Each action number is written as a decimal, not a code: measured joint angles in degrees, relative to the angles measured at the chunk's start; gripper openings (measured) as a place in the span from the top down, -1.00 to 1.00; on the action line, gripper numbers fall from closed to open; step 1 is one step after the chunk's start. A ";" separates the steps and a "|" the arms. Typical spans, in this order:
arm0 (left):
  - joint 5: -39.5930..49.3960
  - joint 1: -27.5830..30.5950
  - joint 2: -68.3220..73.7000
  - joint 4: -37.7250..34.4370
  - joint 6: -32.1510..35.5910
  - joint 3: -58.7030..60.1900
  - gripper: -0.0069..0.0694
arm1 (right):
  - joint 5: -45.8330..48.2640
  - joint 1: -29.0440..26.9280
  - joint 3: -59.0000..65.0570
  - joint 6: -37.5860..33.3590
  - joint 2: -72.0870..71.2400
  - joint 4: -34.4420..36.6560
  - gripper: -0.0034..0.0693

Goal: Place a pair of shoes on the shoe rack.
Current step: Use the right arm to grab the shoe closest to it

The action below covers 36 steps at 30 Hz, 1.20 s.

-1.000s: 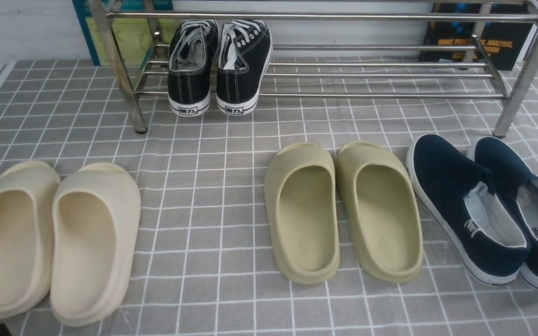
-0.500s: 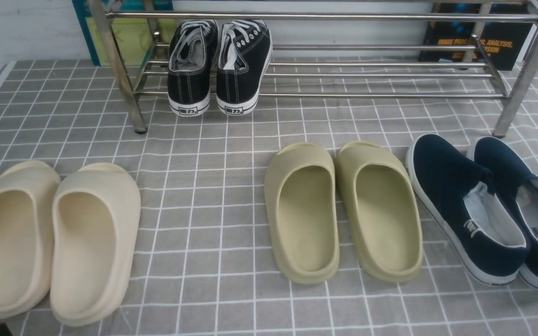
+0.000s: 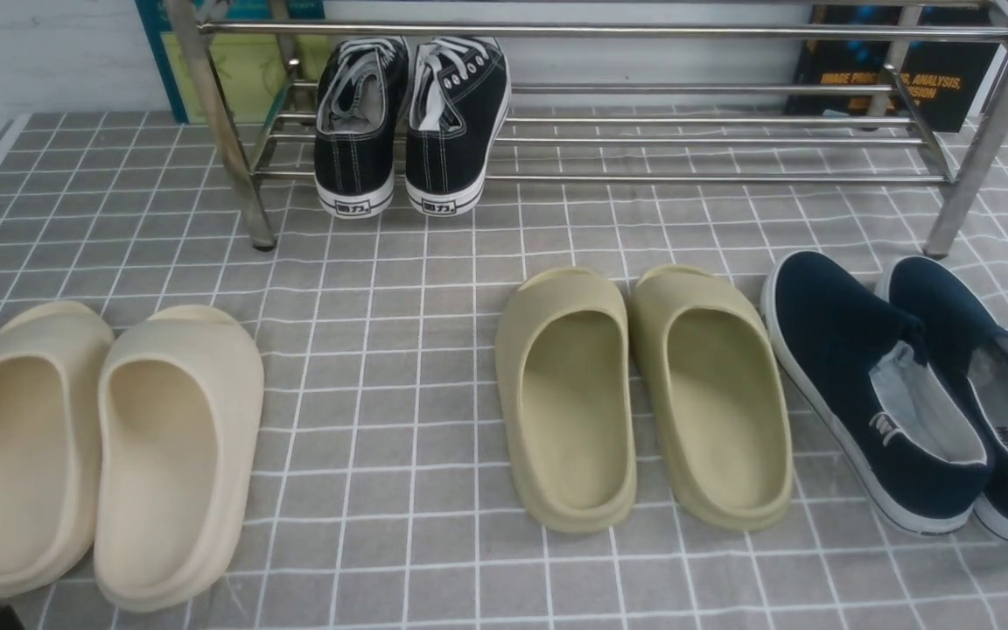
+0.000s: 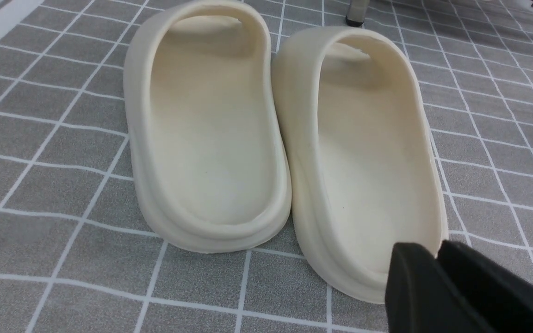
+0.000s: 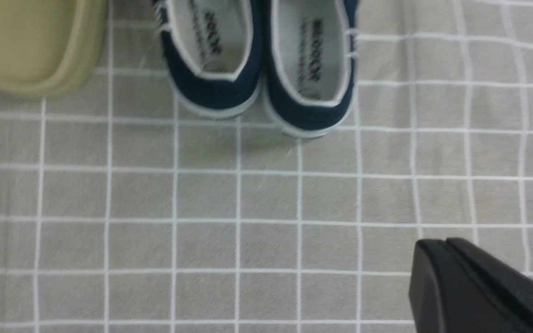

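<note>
below the silver tube shoe rack (image 3: pixel 609 179), front view: navy slip-on shoes (image 3: pixel 880 394) on floor, near its right leg, right of the olive slides (image 3: pixel 635 394). step looks like pre-grasp, rack job unstarted for them.

left wrist view: left gripper (image 4: pixel 433 252) by cream slides (image 4: pixel 211 125), fingertips slightly parted, holding nothing.

right wrist view: right gripper (image 5: pixel 437 243) closed, empty; probably must open, then reach the slip-on heels.

A shoe-storage corner (home or lab unclear), with metal rack (image 3: pixel 609 178), footwear, grid-patterned floor covering (image 3: pixel 381 437).
</note>
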 joint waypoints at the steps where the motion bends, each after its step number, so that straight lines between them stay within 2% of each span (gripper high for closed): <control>1: 0.00 0.00 0.00 0.00 0.00 0.00 0.60 | 0.06 1.44 -0.71 -0.96 2.90 1.35 0.91; 6: 0.00 0.00 0.00 0.00 0.00 0.00 0.60 | -2.34 6.97 -2.16 -2.25 12.03 3.85 0.82; 8: 0.00 0.00 0.00 0.00 0.00 0.00 0.60 | -2.50 9.15 -3.00 -2.30 15.63 3.68 0.71; 9: 0.00 0.00 0.00 0.00 0.00 0.00 0.60 | -2.80 10.74 -4.07 -2.33 18.87 3.53 0.56; 10: 0.00 0.00 0.00 0.00 0.00 0.00 0.60 | -2.85 10.74 -4.22 -2.33 19.28 3.45 0.56; 13: 0.00 0.00 0.00 0.00 0.00 0.00 0.58 | -5.18 13.69 -6.82 -2.38 26.40 3.03 0.06; 16: 0.00 0.00 0.00 0.00 0.00 0.00 0.58 | -9.34 14.73 -7.67 -2.38 31.06 2.65 -0.25; 20: 0.00 0.00 0.00 0.00 -0.05 0.00 0.57 | -14.27 14.78 -7.90 -1.28 37.12 1.80 -0.45; 23: 0.00 0.00 0.00 0.00 -0.05 0.00 0.57 | -15.82 14.79 -7.92 0.11 40.31 0.35 -0.44; 25: 0.00 0.00 0.00 0.00 -0.05 0.00 0.56 | -16.34 14.86 -7.92 1.60 43.48 -1.60 -0.31; 28: 0.00 0.00 0.00 0.00 -0.05 0.00 0.55 | -16.54 14.86 -7.92 2.51 45.40 -2.21 0.00; 33: 0.00 0.00 0.00 0.00 -0.05 0.00 0.55 | -17.13 14.97 -8.01 2.91 45.72 -1.97 0.72; 36: 0.00 0.00 0.00 0.00 -0.05 0.00 0.55 | -16.05 15.04 -8.92 3.02 45.72 -1.92 0.77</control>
